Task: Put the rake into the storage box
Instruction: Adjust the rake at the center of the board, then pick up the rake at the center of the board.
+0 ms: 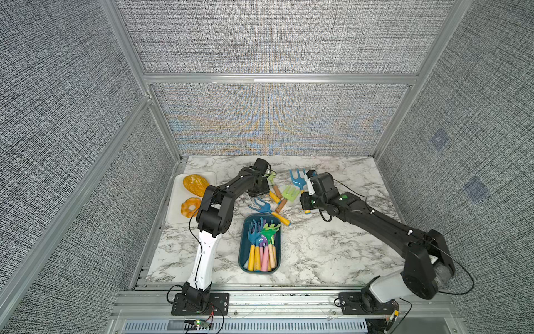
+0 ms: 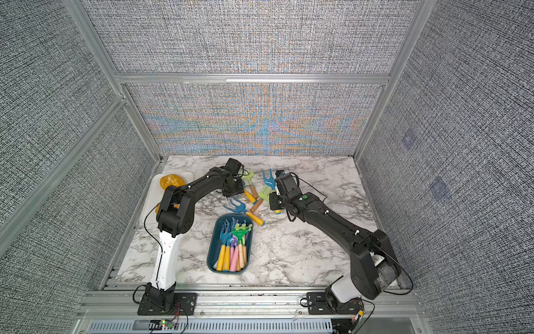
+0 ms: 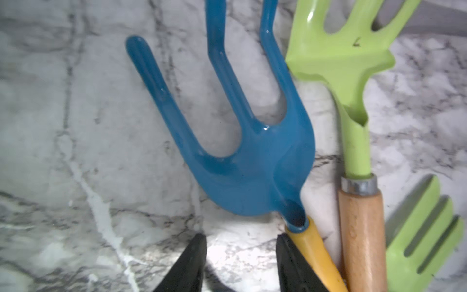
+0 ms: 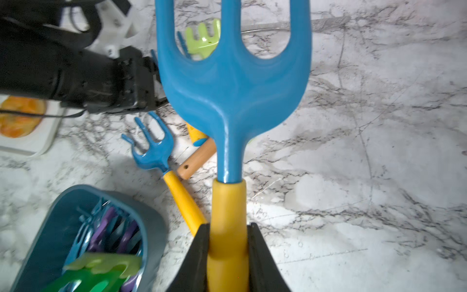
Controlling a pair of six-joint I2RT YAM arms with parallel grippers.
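My right gripper (image 4: pixel 228 242) is shut on the yellow handle of a blue rake (image 4: pixel 232 88) and holds it off the marble table at the back right of the pile (image 1: pixel 297 177). The teal storage box (image 1: pixel 242 251), with several rakes inside, stands at the front middle in both top views (image 2: pixel 211 251). My left gripper (image 3: pixel 240 255) is open low over the table with bare marble between its jaws. One finger (image 3: pixel 288 263) touches the yellow handle of another blue rake (image 3: pixel 252 164) from outside.
Two light green rakes (image 3: pixel 341 58) (image 3: pixel 424 240) lie beside the left gripper. A third blue rake (image 1: pixel 261 206) lies just behind the box. A white tray (image 1: pixel 176 208) with orange toy foods sits at the left edge. Grey walls enclose the table.
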